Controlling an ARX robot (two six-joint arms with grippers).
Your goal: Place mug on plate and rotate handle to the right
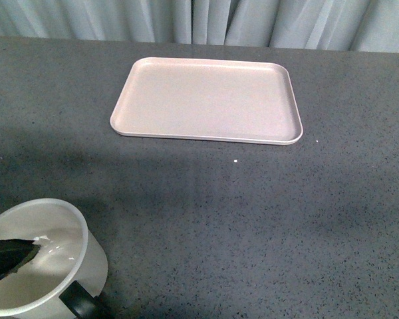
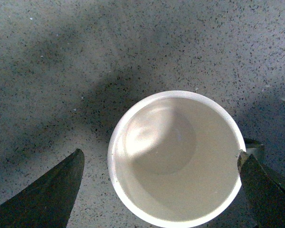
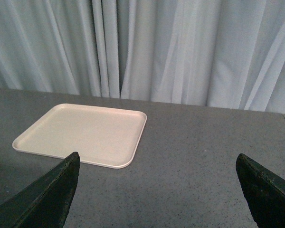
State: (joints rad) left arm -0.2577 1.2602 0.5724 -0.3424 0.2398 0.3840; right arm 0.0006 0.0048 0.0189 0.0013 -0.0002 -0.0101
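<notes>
The white mug (image 1: 43, 259) stands upright on the grey table at the near left; its black handle (image 1: 80, 302) points toward the near edge, and its printed face is hidden. The left wrist view looks straight down into the mug (image 2: 175, 156). My left gripper (image 2: 159, 192) is open, with its fingers on either side of the mug. One finger (image 2: 266, 187) hovers above the rim beside the handle (image 2: 254, 145); the other finger stands apart from the mug. The pink-beige plate (image 1: 206, 100) lies empty at the far middle. My right gripper (image 3: 156, 190) is open and empty above the bare table, to the near right of the plate (image 3: 80, 133).
A pale curtain (image 1: 253, 23) hangs behind the table's far edge. A tiny white speck (image 1: 235, 160) lies just in front of the plate. Grey speckled tabletop (image 1: 253, 226) stretches between the mug and the plate.
</notes>
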